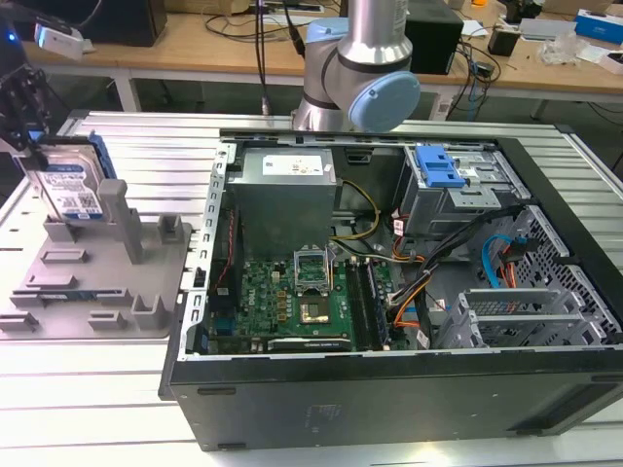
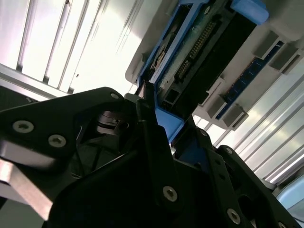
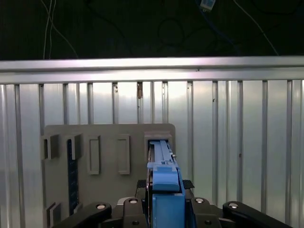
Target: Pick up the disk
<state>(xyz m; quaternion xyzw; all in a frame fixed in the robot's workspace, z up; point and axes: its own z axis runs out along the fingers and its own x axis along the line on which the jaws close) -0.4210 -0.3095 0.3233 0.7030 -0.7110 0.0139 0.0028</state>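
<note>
The disk (image 1: 70, 187) is a silver hard drive with a white-and-blue label and a blue rail. It stands on edge at the far end of the grey holder fixture (image 1: 97, 282), at the exterior view's left. My black gripper (image 1: 35, 151) comes down on its upper edge from above. In the first wrist view the blue-railed disk (image 3: 164, 161) runs between my two fingers, which press against its sides; my gripper (image 3: 165, 190) is shut on it. The second wrist view shows the disk's (image 2: 204, 52) connector side and blue rail just beyond my fingers (image 2: 156, 142).
An open black computer case (image 1: 389, 389) fills the exterior view's middle and right, with a motherboard, cables and a blue caddy (image 1: 438, 165) inside. The arm's body (image 1: 360, 68) rises behind it. The fixture (image 3: 104, 142) lies on a ribbed metal table (image 1: 146, 146).
</note>
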